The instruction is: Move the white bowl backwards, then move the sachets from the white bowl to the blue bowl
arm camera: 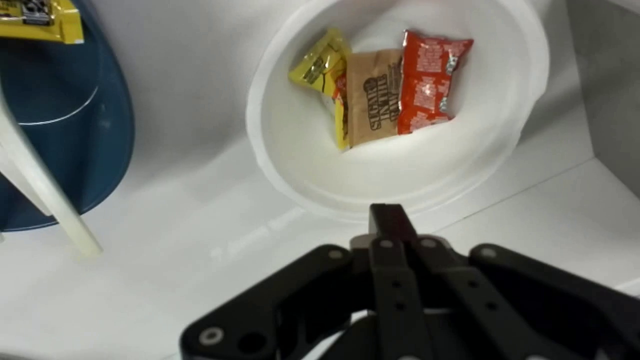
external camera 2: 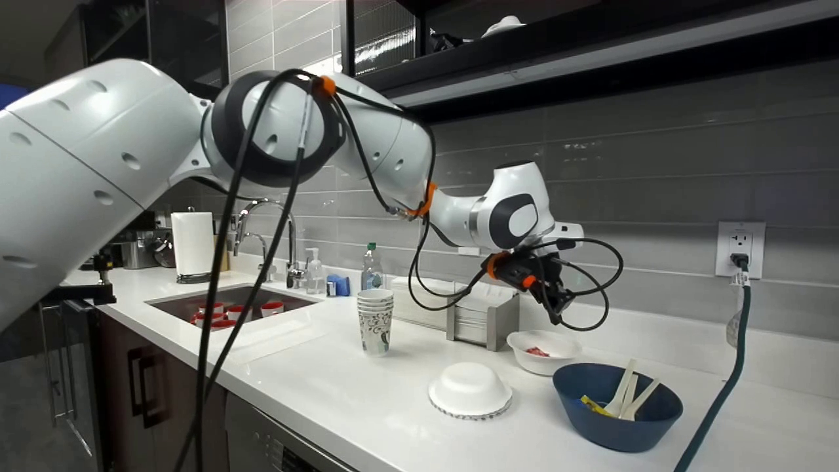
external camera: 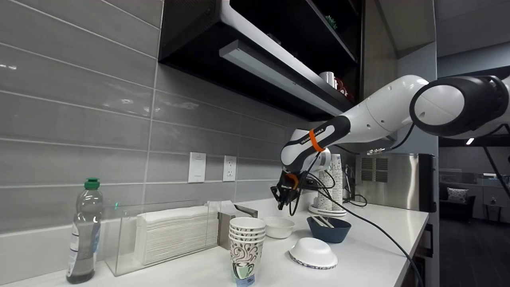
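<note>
The white bowl [external camera: 278, 229] stands upright near the back wall in both exterior views [external camera 2: 534, 364]. In the wrist view the white bowl [arm camera: 380, 175] holds a red sachet [arm camera: 429, 82], a brown sugar sachet [arm camera: 372, 102] and yellow packaging [arm camera: 320, 70]. The blue bowl [external camera: 330, 234] stands beside it, apart, in both exterior views [external camera 2: 609, 429]. The blue bowl [arm camera: 112, 150] holds a yellow sachet [arm camera: 40, 22] and pale cutlery [arm camera: 47, 175]. My gripper [arm camera: 392, 210] is shut and empty, its tips over the white bowl's near rim. It hangs above the bowl in both exterior views [external camera: 281, 205] [external camera 2: 557, 318].
An upturned white paper bowl stack [external camera 2: 470, 388] and a paper-cup stack [external camera 2: 375, 321] stand on the counter. A napkin holder [external camera 2: 491, 321] is close to the white bowl. A tall cup stack [external camera: 334, 183] stands behind the blue bowl. A shelf [external camera: 255, 59] hangs above.
</note>
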